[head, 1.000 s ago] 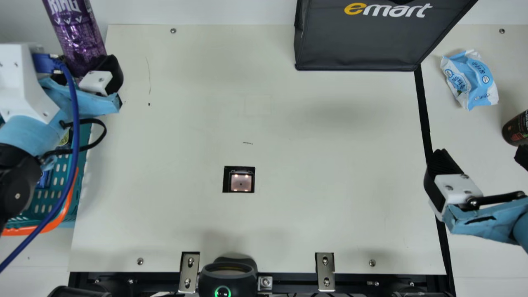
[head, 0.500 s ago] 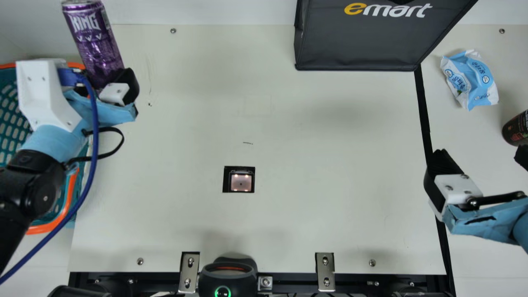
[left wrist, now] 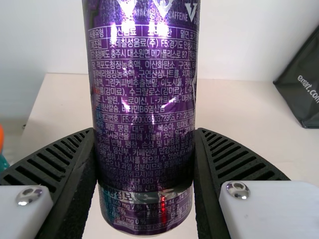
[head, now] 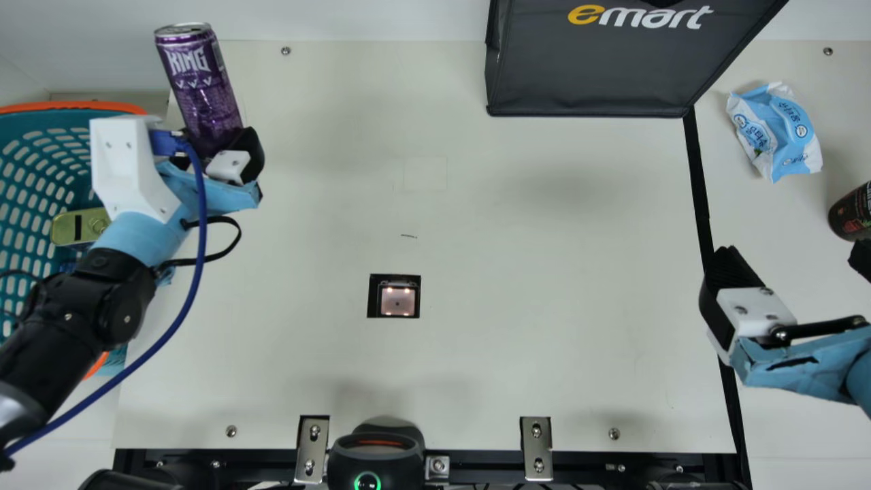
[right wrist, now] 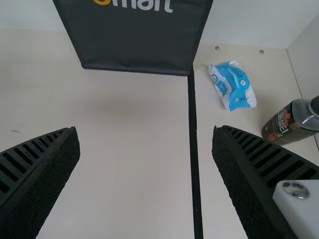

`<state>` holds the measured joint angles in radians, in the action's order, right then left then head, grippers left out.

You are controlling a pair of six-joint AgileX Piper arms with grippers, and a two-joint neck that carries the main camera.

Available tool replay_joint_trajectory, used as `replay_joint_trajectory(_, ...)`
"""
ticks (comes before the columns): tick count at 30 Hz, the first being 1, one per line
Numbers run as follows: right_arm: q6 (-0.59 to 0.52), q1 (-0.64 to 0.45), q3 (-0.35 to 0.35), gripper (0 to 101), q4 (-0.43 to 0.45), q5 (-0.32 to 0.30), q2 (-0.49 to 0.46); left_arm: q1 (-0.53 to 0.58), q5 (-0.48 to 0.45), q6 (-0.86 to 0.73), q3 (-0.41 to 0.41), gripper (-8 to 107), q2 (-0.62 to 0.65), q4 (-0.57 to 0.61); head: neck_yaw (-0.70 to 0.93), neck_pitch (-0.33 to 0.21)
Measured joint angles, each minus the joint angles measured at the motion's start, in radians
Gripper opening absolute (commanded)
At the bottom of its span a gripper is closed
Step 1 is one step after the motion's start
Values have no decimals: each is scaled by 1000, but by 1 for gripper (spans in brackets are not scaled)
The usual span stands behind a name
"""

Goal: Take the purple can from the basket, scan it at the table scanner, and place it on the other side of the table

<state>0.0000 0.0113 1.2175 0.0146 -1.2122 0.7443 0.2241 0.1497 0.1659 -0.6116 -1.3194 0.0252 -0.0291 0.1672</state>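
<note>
The left hand [head: 218,155] has the purple can [head: 201,88] clamped (ribbed fingers on both sides of it, I see) over the desk [head: 544,272]. Just left of that hand sits the teal basket [head: 41,139]; well off to its right, nearer the robot, is the table scanner [head: 398,301]. Farther right, the right hand [head: 795,262] gapes open, a blue-and-white packet [head: 776,133] and dark bottle [head: 850,212] beyond it.

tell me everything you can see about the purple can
The can is a slim cylinder, shiny purple and metallic-looking, with a silver top, white lettering and dense small print on another side. No dents show. The left gripper's two ribbed fingers press its lower part from opposite sides. It is outside the basket, near the table's far left corner, its top pointing up and slightly left in the main view.
</note>
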Motion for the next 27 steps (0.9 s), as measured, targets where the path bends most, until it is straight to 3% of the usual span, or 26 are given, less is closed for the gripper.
replay_joint_trajectory(14, 0, 0, 0, 95, 0, 0, 0, 111, 252, -160, 69, -8, -163, 215, -2, 2)
replay_joint_trajectory(27, 0, 0, 0, 95, 0, 0, 0, 201, 493, -194, 101, -8, -321, 342, 0, 2)
